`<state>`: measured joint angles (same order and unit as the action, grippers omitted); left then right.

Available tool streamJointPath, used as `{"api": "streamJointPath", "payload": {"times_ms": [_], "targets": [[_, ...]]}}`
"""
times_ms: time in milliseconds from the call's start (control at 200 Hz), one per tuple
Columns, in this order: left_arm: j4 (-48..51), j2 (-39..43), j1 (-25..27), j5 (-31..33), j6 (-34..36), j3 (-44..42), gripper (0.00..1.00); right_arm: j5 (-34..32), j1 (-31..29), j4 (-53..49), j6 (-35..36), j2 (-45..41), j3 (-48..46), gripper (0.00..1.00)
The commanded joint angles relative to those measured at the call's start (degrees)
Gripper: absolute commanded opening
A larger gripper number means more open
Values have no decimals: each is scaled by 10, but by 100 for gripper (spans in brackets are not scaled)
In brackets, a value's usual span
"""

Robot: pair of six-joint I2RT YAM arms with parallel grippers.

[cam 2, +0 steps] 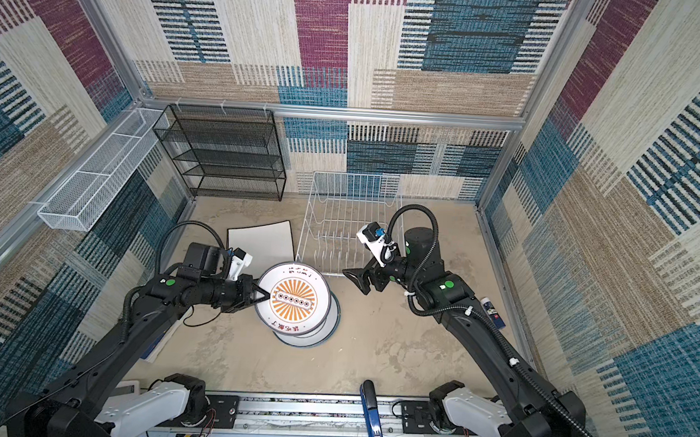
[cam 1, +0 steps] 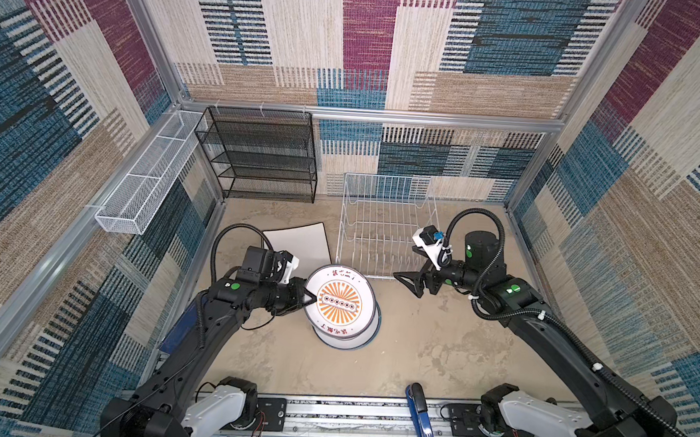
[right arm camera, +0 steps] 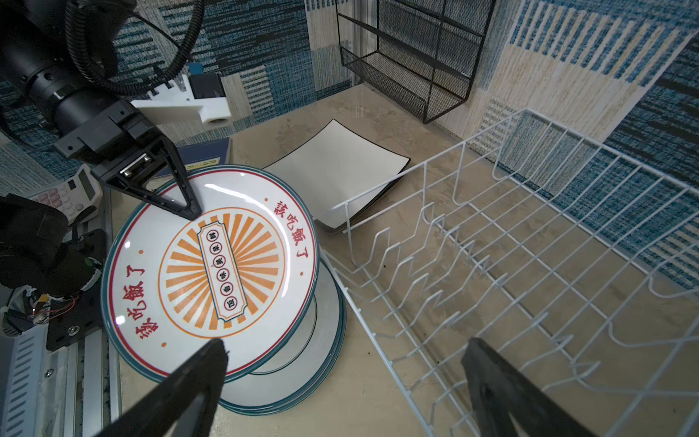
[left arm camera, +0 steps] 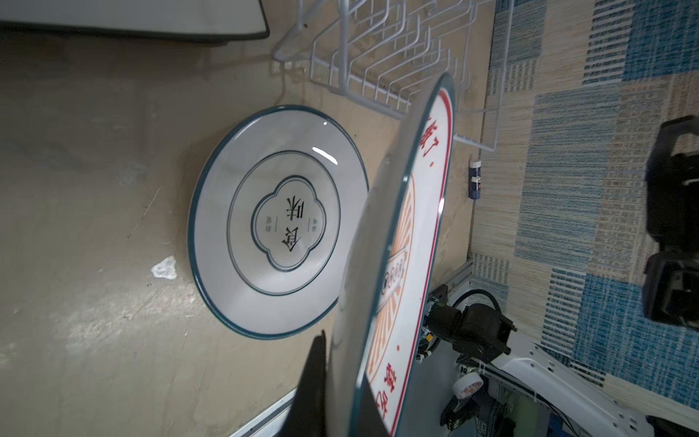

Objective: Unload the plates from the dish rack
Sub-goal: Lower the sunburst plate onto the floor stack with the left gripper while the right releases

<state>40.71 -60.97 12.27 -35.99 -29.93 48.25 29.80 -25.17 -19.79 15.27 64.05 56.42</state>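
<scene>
The sunburst plate [cam 1: 340,302] is clamped at its rim by the left tool [cam 1: 309,298], above the round plates [cam 1: 345,342] stacked mid-way on the tabletop [cam 1: 436,349]. The right tool [cam 1: 409,283] is held apart beside the dish rack [cam 1: 386,213], which is set toward the far edge.

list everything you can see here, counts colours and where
sunburst plate: 1, white and orange, held over the round stack
round plates: stack, count unclear, white with teal rims, table centre
square plates: stack, white with black edges, left of rack
dish rack: 1, white wire, no plates in it, back right
mesh shelf: 1, black, back wall
mesh basket: 1, white, left wall
stapler: 1, blue, front rail
calculator: 1, white, left edge
left gripper: black, shut on sunburst plate
right gripper: black, open, before rack
</scene>
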Motion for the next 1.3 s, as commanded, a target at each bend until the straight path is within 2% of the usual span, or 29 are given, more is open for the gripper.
{"api": "streamJointPath", "payload": {"times_ms": [0,411,846,1057,1297], "targets": [[22,2,-1,-10,33,-19,0,-17,-3,-6,6,-4,-5,99],[-50,-82,-1,-33,31,-48,0,-34,-7,-11,6,-3,-12,99],[-136,-141,1,-41,-7,-66,0,-36,-8,6,-8,5,-9,99],[-158,-152,4,-46,-25,-74,8,-35,-8,12,-11,12,-4,99],[-135,-156,4,-29,-15,-69,26,-35,-9,15,-12,16,-3,99]]}}
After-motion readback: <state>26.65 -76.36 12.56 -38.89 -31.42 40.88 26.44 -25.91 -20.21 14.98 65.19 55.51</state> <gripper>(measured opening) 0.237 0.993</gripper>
